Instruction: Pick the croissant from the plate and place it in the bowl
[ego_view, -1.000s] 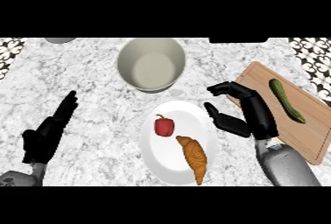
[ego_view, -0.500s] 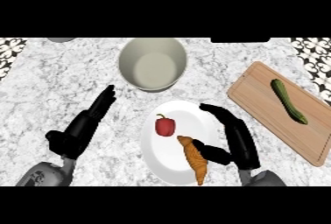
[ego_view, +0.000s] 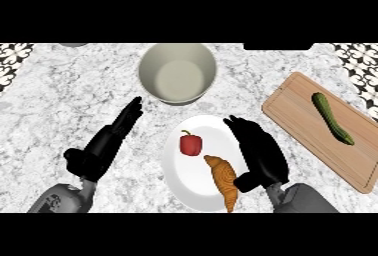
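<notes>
The right hand (ego_view: 258, 150) lies over the right part of the white plate (ego_view: 177, 175), its fingers stretched out and pointing up the view, so it is open and holds nothing. Its thumb side is just beside the croissant (ego_view: 224, 180); I cannot tell if it already touches the pastry. The croissant is on the plate, in the lower part, with its long side running toward the plate's near edge.

The first risk, in my judgement, is that the hand closes from the side only and pushes the croissant across the smooth plate instead of catching it. The pastry could then slide over the rim onto the desk (ego_view: 74, 100).

The red bell pepper (ego_view: 190, 144) stands on the same plate, near the upper tip of the croissant. A wide closing or a careless lift may knock it over or roll it.

The bowl (ego_view: 177, 72) waits beyond the plate, apart from it. A low carry could strike its rim.

The left hand (ego_view: 103, 147) rests open at the left, fingers straight. On the right, a cucumber (ego_view: 332, 117) lies on the wooden cutting board (ego_view: 310, 140), away from the path.
</notes>
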